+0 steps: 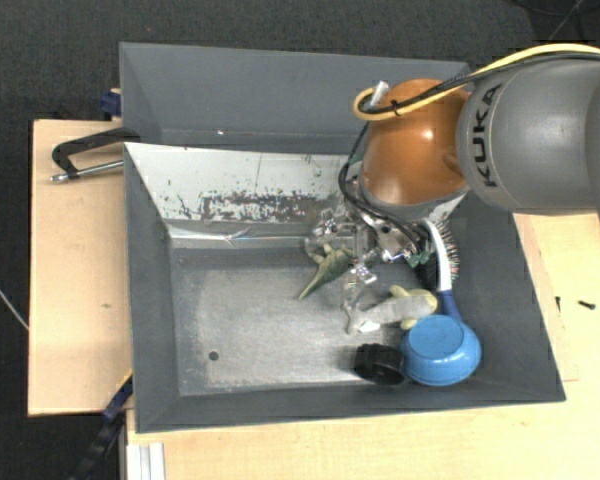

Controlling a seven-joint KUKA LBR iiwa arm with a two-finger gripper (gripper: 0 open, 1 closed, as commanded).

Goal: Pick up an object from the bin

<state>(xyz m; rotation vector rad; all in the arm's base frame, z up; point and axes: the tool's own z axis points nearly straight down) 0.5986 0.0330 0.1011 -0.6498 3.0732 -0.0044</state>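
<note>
Blue cup (441, 351), blk cap (379, 363) – side by side

Bin (240, 340) scuffed matt metal; blue cup (442, 352) smooth plastic (slightly glossy).

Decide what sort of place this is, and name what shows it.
Most likely a robotics lab's grasping test station: a KUKA arm hangs over a grey metal bin holding small loose things such as a blue bowl and a black cap.

Grey KUKA-lettered arm (545, 138); orange wrist cover (410, 153); yellow cable (540, 54)
</note>
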